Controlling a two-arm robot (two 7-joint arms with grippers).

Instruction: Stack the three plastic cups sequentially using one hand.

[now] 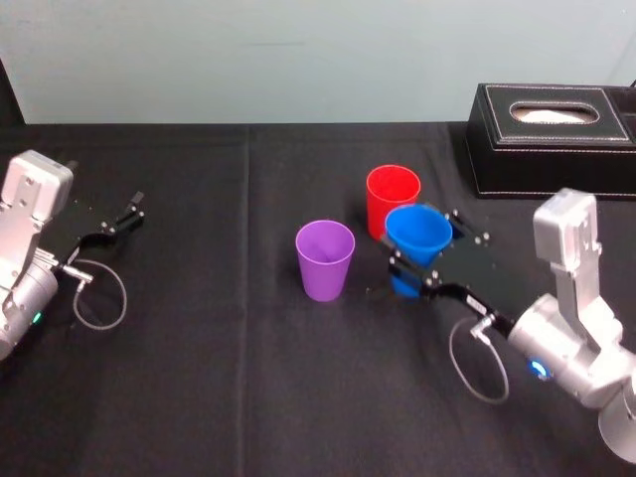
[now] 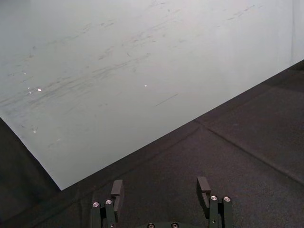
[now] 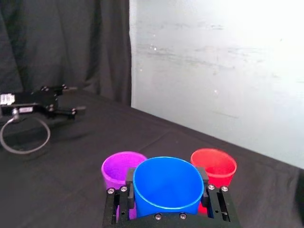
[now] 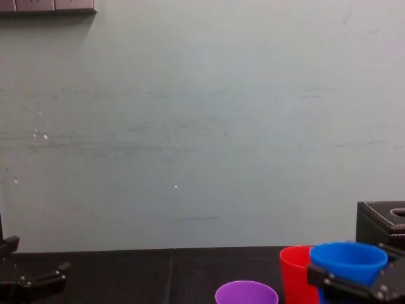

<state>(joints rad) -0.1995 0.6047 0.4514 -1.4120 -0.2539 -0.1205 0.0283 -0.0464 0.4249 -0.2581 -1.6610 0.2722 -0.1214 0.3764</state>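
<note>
One black-clothed table [image 1: 199, 397] spreads before me, with a black box [image 1: 552, 149] at its far right corner. My right gripper [image 3: 166, 176] is clamped on the blue cup [image 1: 417, 231], a jaw pressed to either side, holding it mouth-up just in front of the red cup [image 1: 391, 189]; I cannot tell whether the two touch. The purple cup [image 1: 325, 258] stands upright to their left, a little apart. My left gripper [image 2: 161, 190] sits low at the table's far left, jaws parted.

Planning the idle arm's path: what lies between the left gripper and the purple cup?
Only bare black tablecloth between the left gripper and the purple cup, as the head view shows.
</note>
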